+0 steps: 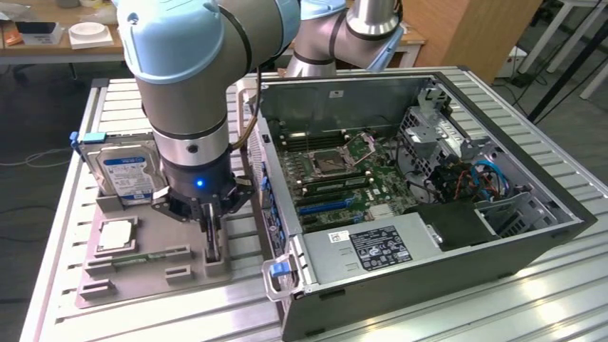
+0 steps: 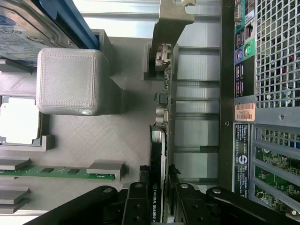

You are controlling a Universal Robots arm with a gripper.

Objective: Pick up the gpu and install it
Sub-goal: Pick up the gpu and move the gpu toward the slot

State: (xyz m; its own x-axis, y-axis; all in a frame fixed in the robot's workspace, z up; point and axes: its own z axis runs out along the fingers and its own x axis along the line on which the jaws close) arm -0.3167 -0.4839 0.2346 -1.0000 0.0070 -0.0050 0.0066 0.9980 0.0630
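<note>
The gpu [image 2: 157, 150] stands on edge at the gray tray's [image 1: 142, 285] 3 o'clock rim. The computer case [image 1: 418, 299] wall sits close at 3 o'clock, so side room is tight. The gripper [image 2: 159, 185] straddles the card, jaws part open, seemingly not yet pinching.

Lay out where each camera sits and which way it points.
Exterior view: off the arm, above the table, angled down on the open computer case, gray tray and hard drive; the arm and end effector show.
Wrist view: on the wrist, looking down along the end effector at the gpu standing on edge in the tray; the end effector's black links show.
Shared: the tray, the hard drive, the case, the end effector.
</note>
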